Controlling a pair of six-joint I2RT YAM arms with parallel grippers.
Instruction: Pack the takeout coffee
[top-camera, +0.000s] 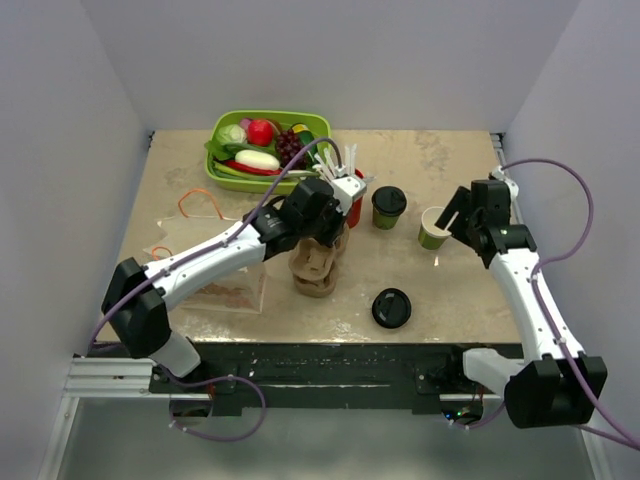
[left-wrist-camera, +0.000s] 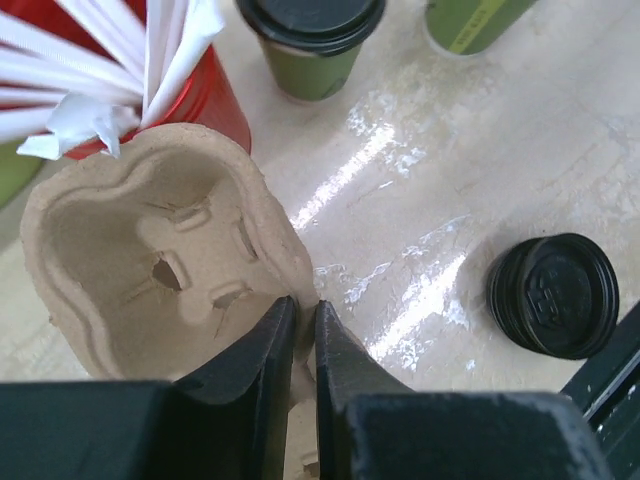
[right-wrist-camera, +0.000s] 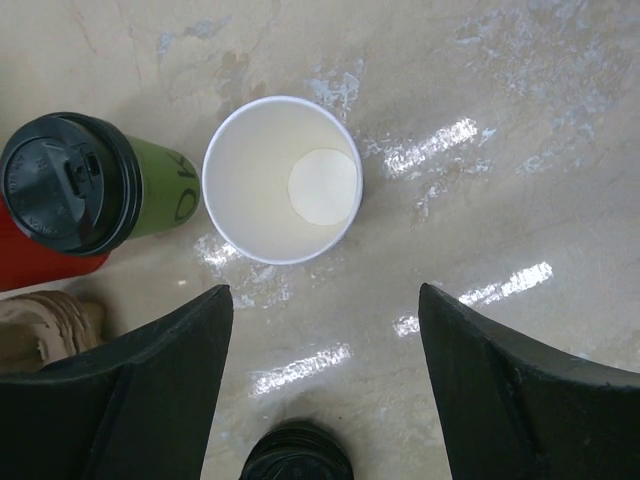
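Carrier (left-wrist-camera: 150, 250) rim pinched in narrow jaws of left gripper (left-wrist-camera: 300, 330), likely to steady it for loading. Right gripper (right-wrist-camera: 325, 300) hangs over open cup (right-wrist-camera: 280, 180), jaws wide, probably lining up grasp. Lidded cup (right-wrist-camera: 70, 180) stands between it and red cup (left-wrist-camera: 210, 100); loose lid (left-wrist-camera: 553, 295) lies apart.

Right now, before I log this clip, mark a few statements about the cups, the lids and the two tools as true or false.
1. The left tool is closed on the rim of the cardboard carrier. True.
2. Both green cups have lids. False: the open green cup has none; only the lidded green cup does.
3. A loose black lid lies on the table. True.
4. The right tool grips the open green cup. False: its jaws stand open, clear of the cup.
5. The red cup is empty. False: white sticks stand in it.
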